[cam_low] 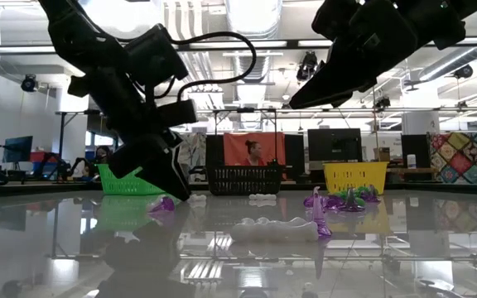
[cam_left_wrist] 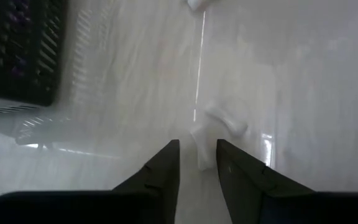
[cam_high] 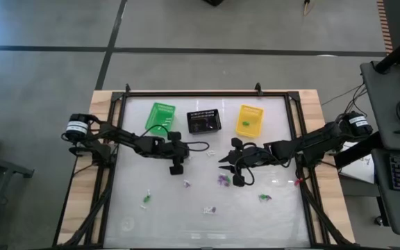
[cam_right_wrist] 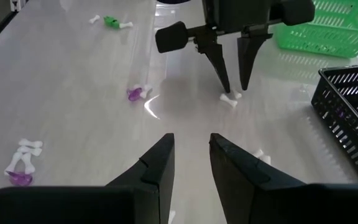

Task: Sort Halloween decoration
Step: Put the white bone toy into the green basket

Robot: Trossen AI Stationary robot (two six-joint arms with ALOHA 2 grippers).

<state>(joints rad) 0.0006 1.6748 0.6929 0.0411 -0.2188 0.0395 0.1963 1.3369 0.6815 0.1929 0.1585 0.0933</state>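
Hovering over a white bone trinket [cam_right_wrist: 230,98] near the table's middle, the left gripper [cam_right_wrist: 233,85] is closing, nothing clasped. Light, stiff and slippery, it is best pinched across its shaft.

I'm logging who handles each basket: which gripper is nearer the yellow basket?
Right. The right gripper sits just below the yellow basket; the left gripper is further off, past the black basket.

Left gripper [cam_right_wrist: 232,79] low, jaws slightly apart, right gripper [cam_high: 222,162] raised
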